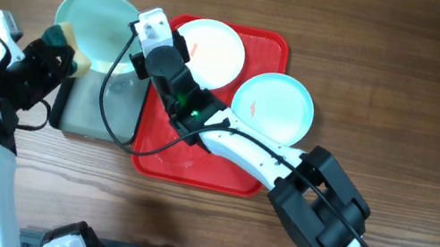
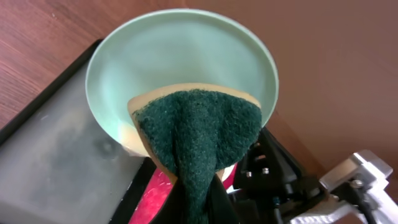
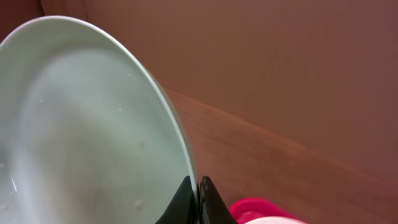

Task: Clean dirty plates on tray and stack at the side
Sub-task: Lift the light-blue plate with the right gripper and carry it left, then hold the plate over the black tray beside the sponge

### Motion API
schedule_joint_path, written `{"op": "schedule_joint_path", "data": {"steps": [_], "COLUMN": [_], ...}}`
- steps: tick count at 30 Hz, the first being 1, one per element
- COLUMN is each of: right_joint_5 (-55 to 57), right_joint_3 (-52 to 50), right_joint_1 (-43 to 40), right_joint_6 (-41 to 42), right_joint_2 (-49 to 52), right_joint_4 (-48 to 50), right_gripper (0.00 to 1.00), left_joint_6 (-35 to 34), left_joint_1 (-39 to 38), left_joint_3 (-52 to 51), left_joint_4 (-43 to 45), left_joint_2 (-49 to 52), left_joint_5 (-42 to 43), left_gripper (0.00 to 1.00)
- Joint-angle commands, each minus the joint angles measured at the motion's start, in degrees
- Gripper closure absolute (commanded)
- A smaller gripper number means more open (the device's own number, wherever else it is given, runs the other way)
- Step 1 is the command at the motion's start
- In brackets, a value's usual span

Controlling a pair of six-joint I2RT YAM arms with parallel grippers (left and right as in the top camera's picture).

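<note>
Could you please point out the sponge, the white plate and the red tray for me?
sponge [image 2: 199, 134]: left wrist view, on its green scouring face.
white plate [image 1: 219, 51]: overhead view, on its bare middle.
red tray [image 1: 194, 169]: overhead view, on bare floor near the front rim.

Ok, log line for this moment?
left gripper: shut on sponge, at held plate | right gripper: shut on held plate rim | red tray: white plate, blue plate, both smeared

Glossy smooth plate; rough fibrous sponge; wood-grain table.
</note>
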Motion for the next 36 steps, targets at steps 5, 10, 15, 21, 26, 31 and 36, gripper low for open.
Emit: {"op": "schedule_joint_path", "data": {"steps": [5,10,15,21,26,31,36], "right_joint_5": [-1.49,-4.76,-5.07,-5.11,-5.11,-5.09,-5.16], "right_joint_3": [1.14,1.11,1.14,1.11,1.11,1.11,1.11], "right_joint_1": [-0.07,0.46,1.14,1.14,1.16,1.16,1.16], "right_joint_6": [-29.31,-41.40,-49.64,-48.70,-48.65,-46.05,-45.68], "right_joint_2": [0.66,0.66,0.66,0.66,0.66,0.66,0.66], "right_joint_4": [6.69,10.95,12.28,12.55,13.94,13.94,13.94], "right_gripper": [0.96,0.95,0.95,0.96,0.95,0.95,0.95], "left_joint_6": [1.27,1.11,1.14,1.14,1.16,1.16,1.16], "left_joint_1": [0.26,0.26,0.26,0.26,0.26,0.26,0.26], "left_joint_3": [1.01,1.01,1.01,1.01,1.01,1.01,1.01], "left_joint_4": [0.42,0.52,0.37,0.37,0.35,0.37,0.37], "left_joint_2": [-0.74,-0.74,-0.74,-0.74,-0.74,-0.74,-0.74], "left_joint_5": [5.57,5.57,5.57,5.57,5.55,5.55,5.55], "left_gripper": [0.96,0.96,0.96,0.96,0.96,0.96,0.96]}}
